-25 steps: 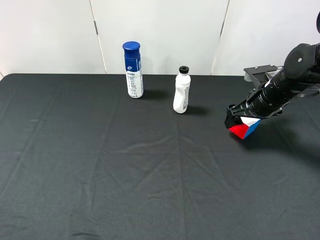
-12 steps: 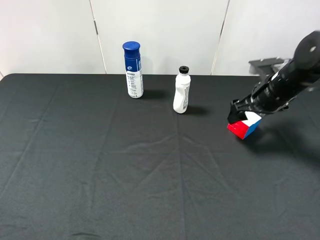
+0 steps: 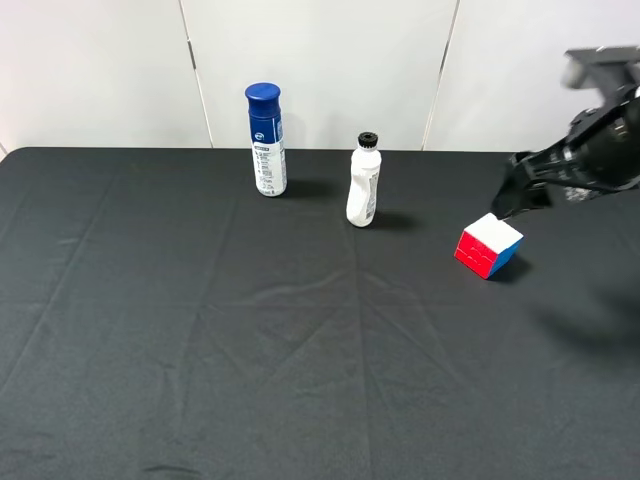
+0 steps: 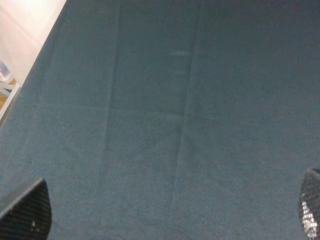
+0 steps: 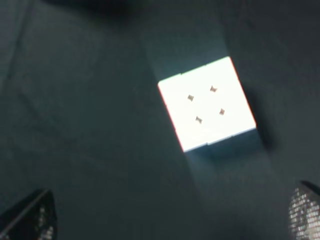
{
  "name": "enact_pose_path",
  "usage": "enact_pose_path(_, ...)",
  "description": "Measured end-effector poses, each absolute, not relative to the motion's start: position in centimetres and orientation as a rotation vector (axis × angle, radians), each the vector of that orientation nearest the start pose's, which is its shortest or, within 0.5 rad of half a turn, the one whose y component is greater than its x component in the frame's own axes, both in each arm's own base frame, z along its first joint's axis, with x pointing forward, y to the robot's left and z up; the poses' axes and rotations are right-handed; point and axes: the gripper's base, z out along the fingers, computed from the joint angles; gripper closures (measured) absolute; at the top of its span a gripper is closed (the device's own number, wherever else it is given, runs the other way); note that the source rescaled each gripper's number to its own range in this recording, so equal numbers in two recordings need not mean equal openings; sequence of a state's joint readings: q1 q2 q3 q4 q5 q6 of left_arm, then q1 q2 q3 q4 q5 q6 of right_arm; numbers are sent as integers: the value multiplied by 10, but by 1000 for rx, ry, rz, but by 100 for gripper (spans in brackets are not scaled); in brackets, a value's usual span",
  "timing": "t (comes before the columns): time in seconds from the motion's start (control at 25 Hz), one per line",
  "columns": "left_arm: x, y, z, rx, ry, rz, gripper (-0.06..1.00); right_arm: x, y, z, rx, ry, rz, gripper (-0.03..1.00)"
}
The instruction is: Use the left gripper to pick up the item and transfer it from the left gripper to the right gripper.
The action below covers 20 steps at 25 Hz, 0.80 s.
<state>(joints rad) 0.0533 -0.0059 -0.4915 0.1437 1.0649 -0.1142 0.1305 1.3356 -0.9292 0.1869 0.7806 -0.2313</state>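
Note:
The puzzle cube [image 3: 489, 247] sits alone on the black cloth at the right, white face up, red and blue sides showing. My right gripper [image 3: 516, 192] hangs above and just behind it, open and clear of it. In the right wrist view the cube's white face [image 5: 207, 104] lies below, and the gripper [image 5: 167, 216] shows only as two fingertips [image 5: 31, 215] set wide apart. My left gripper [image 4: 167, 210] is open and empty over bare cloth, with its fingertips [image 4: 26, 210] at the frame's corners. The left arm is out of the exterior view.
A blue-capped spray can [image 3: 266, 140] and a white bottle with a black cap [image 3: 363, 182] stand upright at the back centre. The black tablecloth [image 3: 250, 340] covers the table. A white wall stands behind it.
My right gripper let go of the cube and rose up and to the right. The cube now rests on the cloth on its own, settled flat.

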Motion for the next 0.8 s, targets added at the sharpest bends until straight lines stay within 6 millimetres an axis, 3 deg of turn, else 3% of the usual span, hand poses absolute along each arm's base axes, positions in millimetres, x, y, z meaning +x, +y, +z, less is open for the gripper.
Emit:
enact_pose_path(0.28, -6, 11, 275, -178, 2038, 134, -3, 213, 42, 302, -369, 2631, 211, -3)
enact_pose_path(0.44, -6, 11, 275, -178, 2038, 134, -3, 176, 39, 320, -353, 2665, 238, -3)
enact_pose_path(0.8, -6, 11, 275, -178, 2038, 134, -3, 92, 26, 299, -328, 2616, 221, -3)
